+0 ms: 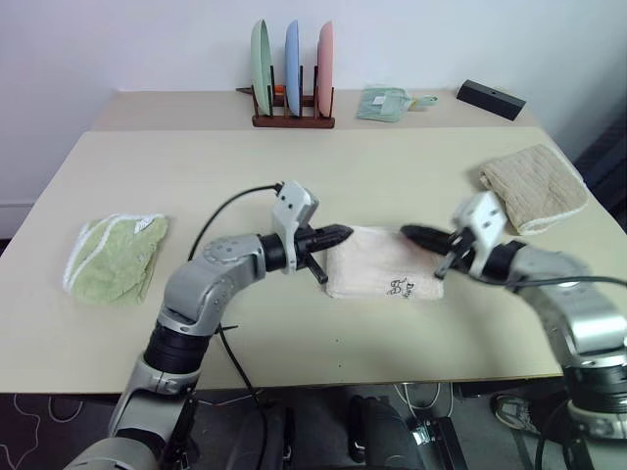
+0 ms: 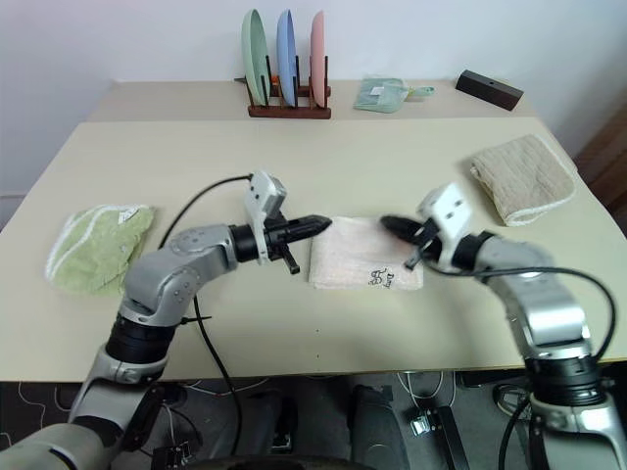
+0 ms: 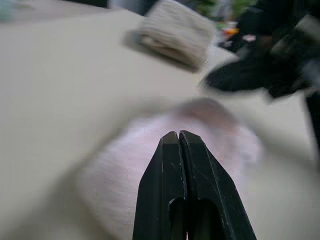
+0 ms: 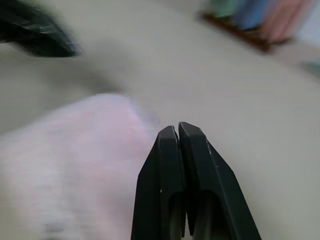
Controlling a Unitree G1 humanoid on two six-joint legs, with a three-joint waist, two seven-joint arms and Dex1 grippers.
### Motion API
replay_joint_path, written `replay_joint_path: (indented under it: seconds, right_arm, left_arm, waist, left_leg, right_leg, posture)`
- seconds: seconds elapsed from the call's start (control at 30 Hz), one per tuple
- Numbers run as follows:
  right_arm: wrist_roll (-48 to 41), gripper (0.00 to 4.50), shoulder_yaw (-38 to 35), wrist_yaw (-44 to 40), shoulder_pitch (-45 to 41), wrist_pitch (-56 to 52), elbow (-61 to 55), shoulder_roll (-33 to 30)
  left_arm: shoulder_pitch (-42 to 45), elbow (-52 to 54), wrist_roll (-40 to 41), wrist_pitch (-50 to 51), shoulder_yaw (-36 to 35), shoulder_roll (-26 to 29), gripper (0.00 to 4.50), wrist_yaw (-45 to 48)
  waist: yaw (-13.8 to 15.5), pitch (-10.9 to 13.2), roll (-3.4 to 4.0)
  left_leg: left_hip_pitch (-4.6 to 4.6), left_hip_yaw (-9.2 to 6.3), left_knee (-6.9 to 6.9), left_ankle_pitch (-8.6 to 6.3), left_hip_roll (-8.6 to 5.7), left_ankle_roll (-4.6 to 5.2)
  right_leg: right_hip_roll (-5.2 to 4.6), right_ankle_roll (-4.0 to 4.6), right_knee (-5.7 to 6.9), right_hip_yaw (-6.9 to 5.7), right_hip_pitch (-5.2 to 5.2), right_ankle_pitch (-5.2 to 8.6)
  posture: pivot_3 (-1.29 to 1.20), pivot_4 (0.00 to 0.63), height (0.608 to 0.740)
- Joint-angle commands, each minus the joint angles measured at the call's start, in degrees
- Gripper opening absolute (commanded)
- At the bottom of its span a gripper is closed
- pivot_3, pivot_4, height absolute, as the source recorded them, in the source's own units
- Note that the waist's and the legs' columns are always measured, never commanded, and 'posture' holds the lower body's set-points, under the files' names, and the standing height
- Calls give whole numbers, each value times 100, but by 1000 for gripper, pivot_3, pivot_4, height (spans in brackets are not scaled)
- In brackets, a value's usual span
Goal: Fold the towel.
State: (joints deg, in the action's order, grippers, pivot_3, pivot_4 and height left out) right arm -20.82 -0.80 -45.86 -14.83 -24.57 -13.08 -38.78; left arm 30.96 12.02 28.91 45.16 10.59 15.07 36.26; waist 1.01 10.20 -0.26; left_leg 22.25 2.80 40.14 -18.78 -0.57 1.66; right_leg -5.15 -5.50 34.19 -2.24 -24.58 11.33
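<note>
The pale pink towel [image 1: 384, 263] lies folded into a small rectangle on the table's middle, its dark printed logo [image 1: 400, 287] facing up near the front edge. My left gripper [image 1: 343, 235] hovers at the towel's left end, shut and holding nothing. My right gripper [image 1: 409, 233] hangs over the towel's right end, likewise shut with nothing in it. In the left wrist view the closed fingers [image 3: 182, 165] point over the pink towel [image 3: 130, 170] toward the right gripper [image 3: 240, 75]. The right wrist view has its fingers [image 4: 180, 160] shut above the towel [image 4: 75, 155].
A light green towel [image 1: 113, 255] lies at the table's left. A beige towel [image 1: 534, 186] sits at the right. At the back stand a wooden rack with three plates [image 1: 292, 73], a small green dustpan [image 1: 384, 102] and a black box [image 1: 490, 99].
</note>
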Motion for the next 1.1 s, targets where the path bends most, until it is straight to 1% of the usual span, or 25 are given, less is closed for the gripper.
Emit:
replay_joint_path:
  seconds: [0.03, 0.1, 0.17, 0.23, 0.33, 0.43, 0.53, 0.6, 0.63, 0.7, 0.8, 0.87, 0.9, 0.93, 0.97, 1.1]
  right_arm:
    - [452, 58, 256, 339, -34, 65, 246, 161]
    - [510, 58, 385, 473, -41, 16, 594, 411]
    - [733, 58, 583, 504, 20, 151, 900, 502]
    - [904, 58, 618, 588, 19, 264, 1100, 559]
    - [932, 58, 551, 636, 2, 349, 1117, 604]
    - [763, 58, 352, 550, -27, 378, 854, 574]
    - [511, 58, 84, 335, -110, 329, 549, 408]
    - [152, 568, -127, 99, -163, 122, 323, 311]
    - [-146, 830, -272, -107, -182, -67, 124, 192]
    - [-559, 1716, -491, -387, -237, -411, -171, -58]
    - [-827, 3282, -619, -512, -281, -701, -348, -254]
    - [-828, 4164, -591, -686, -222, -797, -437, -493]
    - [-802, 4500, -574, -721, -201, -814, -453, -567]
    - [-773, 4500, -567, -769, -149, -795, -426, -629]
    - [-760, 4500, -564, -789, -117, -777, -400, -658]
    - [-671, 4500, -543, -813, -7, -651, -329, -687]
  left_arm:
    - [-26, -263, -150, -41, 165, -124, 0, -58]
    - [-86, -697, -413, -144, 377, -176, 0, -120]
    - [-136, -1115, -780, -335, 604, -187, 0, -211]
    - [-179, -1436, -991, -560, 635, -240, 0, -286]
    - [-248, -1708, -1296, -950, 638, -278, 0, -432]
    - [-403, -1353, -1070, -1065, 378, -391, 0, -395]
    - [-439, -773, -634, -1025, -138, -528, 0, -430]
    - [-405, -509, -427, -889, -394, -523, 0, -464]
    - [-357, -360, -180, -668, -655, -514, 246, -529]
    - [-261, -167, 266, -161, -1153, -487, 860, -743]
    - [-183, -77, 652, 463, -1544, -503, 2358, -1054]
    - [-245, -135, 1101, 1232, -1805, -569, 3285, -1263]
    - [-264, -155, 1282, 1517, -1908, -614, 3847, -1355]
    - [-267, -265, 1302, 1744, -1925, -685, 4323, -1507]
    - [-257, -333, 1291, 1871, -1928, -735, 4445, -1626]
    - [-91, -786, 1499, 2272, -2191, -1148, 4445, -1970]
  waist:
    - [-22, 0, 1]
    - [-27, 0, 1]
    - [-27, -2, 4]
    - [-29, -2, 4]
    - [-24, -10, -3]
    - [-28, -11, -3]
    - [-26, -10, -2]
    - [-25, -9, -1]
    - [-25, -9, -1]
    - [-28, -8, 0]
    - [-28, -9, -1]
    - [-23, -9, -1]
    - [-18, -8, -2]
    - [-16, -8, -2]
    - [-14, -8, -2]
    - [-18, -7, -4]
  left_leg:
    - [0, 1, 1, 0, -4, 1]
    - [0, 4, 2, 1, -5, -1]
    - [-3, 2, 0, 1, -2, -2]
    - [-8, 2, -3, 1, 1, -2]
    - [-17, 2, -2, 1, 4, -2]
    - [-31, 2, -2, -3, 4, 5]
    - [-24, 0, -2, -3, 6, 5]
    - [-10, -1, -2, -2, 7, 4]
    - [-3, -1, -2, -2, 7, 4]
    - [-2, -3, -2, -1, 7, 3]
    - [-3, -5, -2, -3, 7, 5]
    - [-4, -6, -2, -3, 7, 5]
    - [-4, -6, -2, -3, 6, 5]
    - [-3, -6, -2, -3, 6, 5]
    - [-3, -6, -2, -3, 4, 5]
    - [-3, -6, 0, -2, 1, 5]
  right_leg:
    - [-3, 0, 1, 0, 0, 0]
    - [-2, -1, 3, 2, -2, 0]
    - [4, -2, 5, 1, -2, -1]
    - [9, -3, 7, 0, -1, -2]
    - [10, -4, 6, 0, 9, -2]
    - [6, 0, 6, 1, 23, -1]
    - [4, 0, 8, 2, 14, -1]
    - [3, -2, 11, 2, -1, -3]
    - [3, -2, 12, 1, -7, -3]
    - [2, -3, 12, 0, -7, -4]
    - [2, -3, 11, -2, -6, -4]
    - [4, -3, 11, -3, -4, -4]
    - [4, -3, 11, -4, -3, -4]
    - [4, -4, 11, -4, -3, -4]
    - [3, -4, 10, -4, -2, -4]
    - [4, -7, 9, -4, 0, -6]
  posture:
    - [0, 150, 740]
    - [0, 150, 740]
    - [0, 150, 740]
    - [0, 150, 740]
    - [0, 150, 740]
    - [0, 150, 740]
    - [0, 150, 740]
    - [0, 150, 740]
    - [0, 150, 740]
    - [0, 150, 740]
    - [0, 150, 740]
    - [0, 150, 740]
    - [0, 150, 740]
    - [0, 150, 740]
    - [0, 150, 740]
    - [0, 150, 740]
